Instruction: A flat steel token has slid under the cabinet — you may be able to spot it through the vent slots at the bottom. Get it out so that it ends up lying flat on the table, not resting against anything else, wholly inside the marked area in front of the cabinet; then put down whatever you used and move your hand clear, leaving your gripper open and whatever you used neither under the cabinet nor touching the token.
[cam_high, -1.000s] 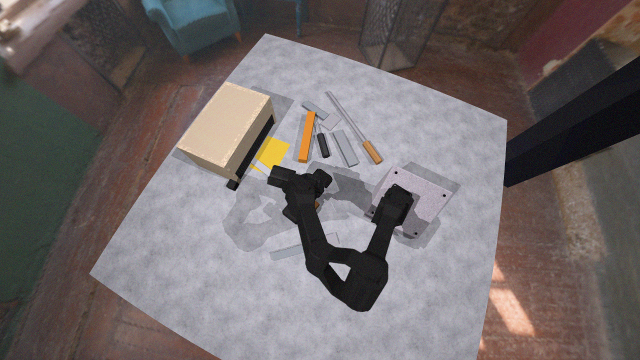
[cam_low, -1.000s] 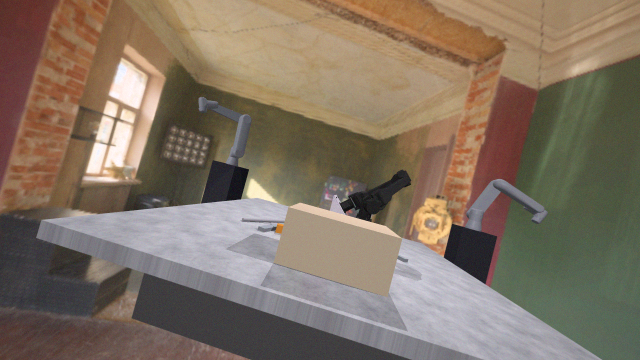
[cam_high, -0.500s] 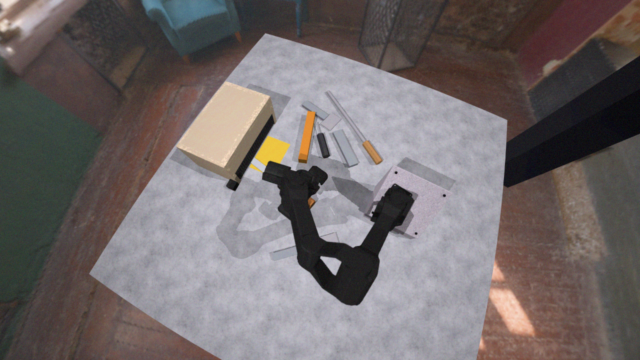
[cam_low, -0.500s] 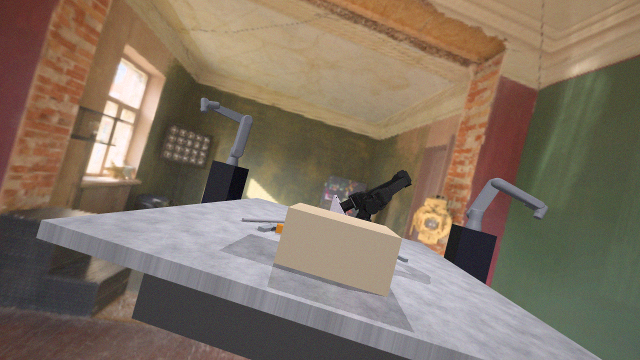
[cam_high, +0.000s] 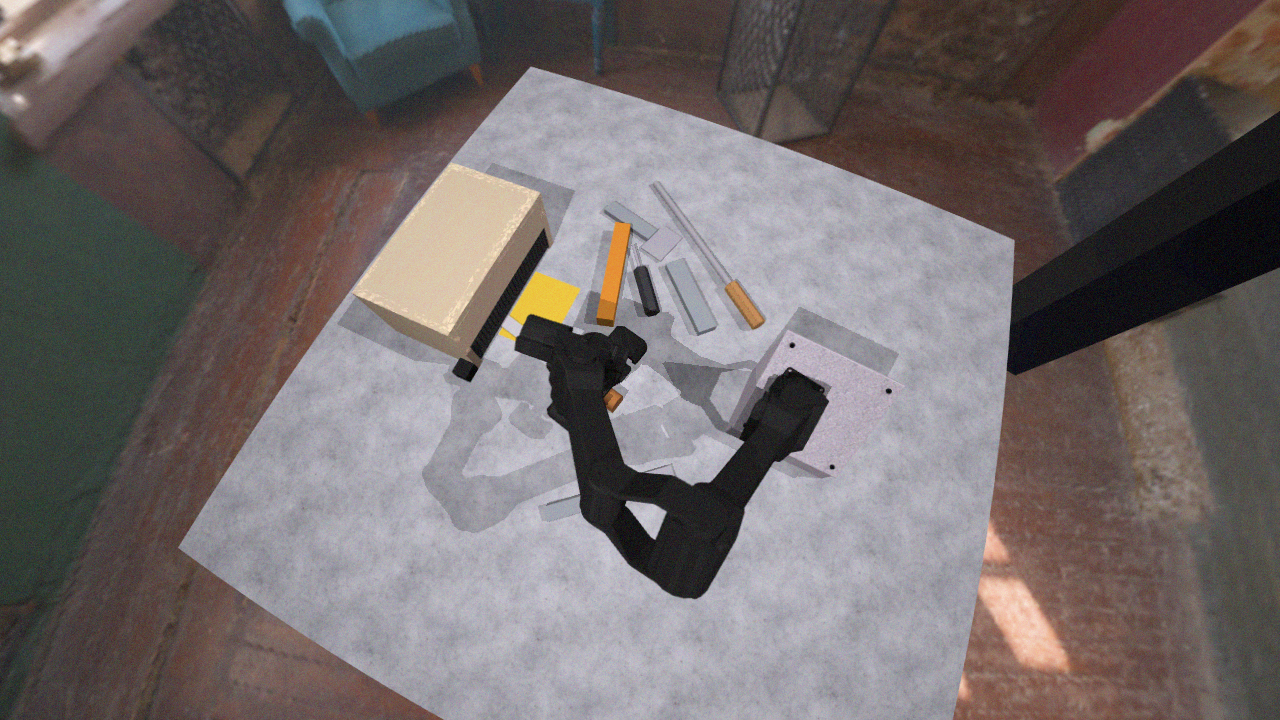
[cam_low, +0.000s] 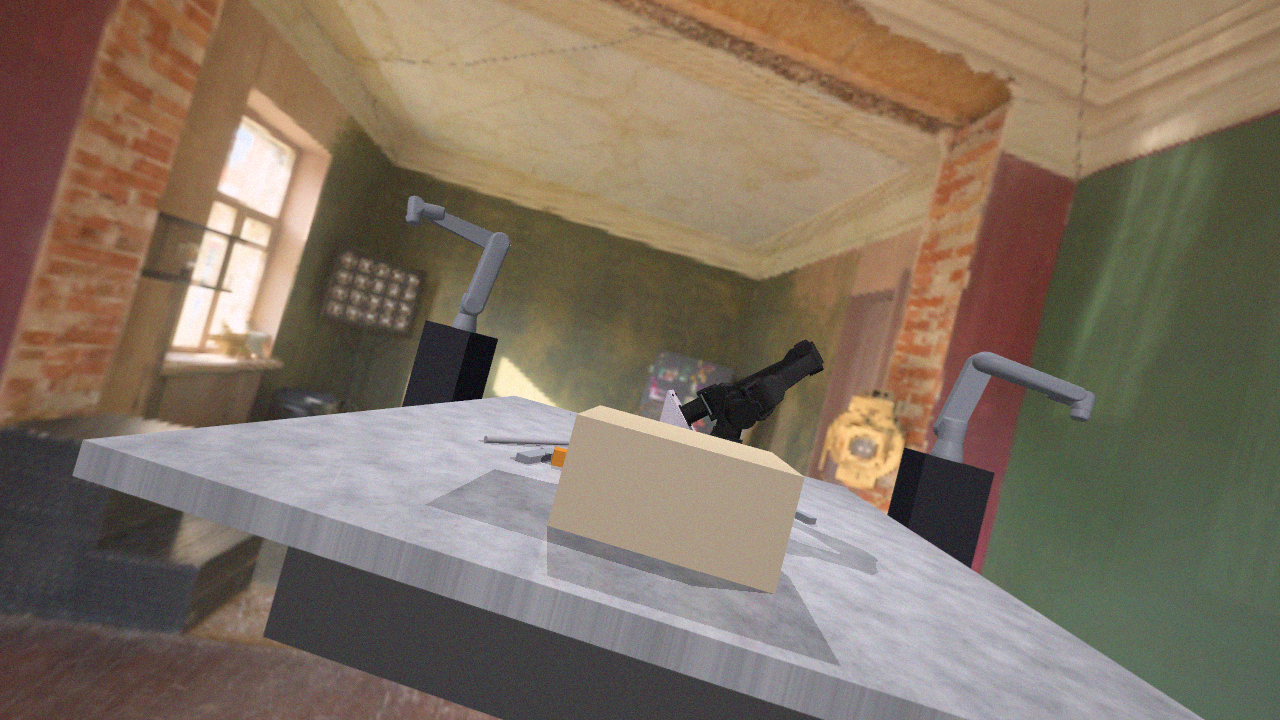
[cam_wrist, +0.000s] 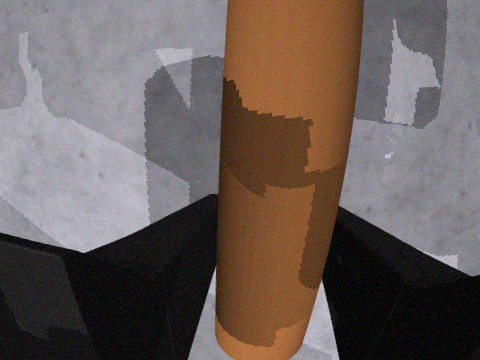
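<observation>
Top overhead; exterior low, oblique; wrist close-up.

token: not visible | orange handle top: cut off by frame

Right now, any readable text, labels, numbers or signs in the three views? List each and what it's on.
None readable.
Cabinet, yellow marked area and tools on the table: no markings.
Orange handle clamped in the gripper: plain, no print.
Colourful poster on the far wall, exterior view: too blurred to read.
Grid panel on the wall by the window: no legible characters.
</observation>
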